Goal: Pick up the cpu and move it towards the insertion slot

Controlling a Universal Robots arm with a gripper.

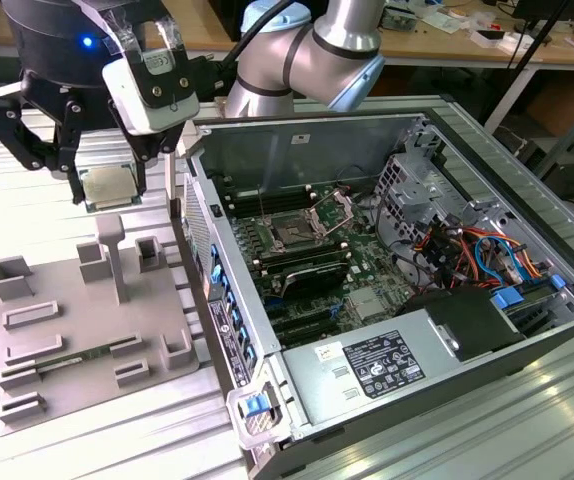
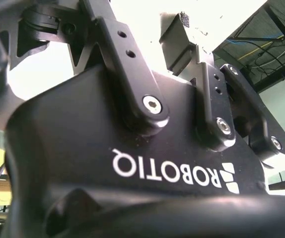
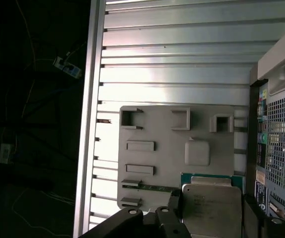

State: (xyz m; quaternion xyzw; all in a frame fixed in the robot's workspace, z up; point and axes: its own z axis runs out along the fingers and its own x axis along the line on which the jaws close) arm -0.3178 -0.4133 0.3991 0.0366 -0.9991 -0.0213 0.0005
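Note:
My gripper (image 1: pixel 105 185) is shut on the cpu (image 1: pixel 107 187), a flat silvery square with a thin green rim, and holds it level in the air. It hangs above the far edge of the grey fixture plate (image 1: pixel 87 330), at the exterior view's left. In the first wrist view the cpu (image 3: pixel 212 203) sits between the two black fingers (image 3: pixel 175 201), over the plate (image 3: pixel 172 148). The insertion slot (image 1: pixel 297 232), a square socket with a dark centre and a raised metal frame, lies on the motherboard inside the open computer case, to the exterior view's right of the gripper.
The case's side wall (image 1: pixel 202 250) stands between the fixture plate and the motherboard. A green memory stick (image 1: pixel 67 357) lies in a plate holder. Grey posts (image 1: pixel 112 255) rise from the plate. A power supply (image 1: pixel 377 365) and cable bundles (image 1: pixel 467 250) fill the case's near and right parts.

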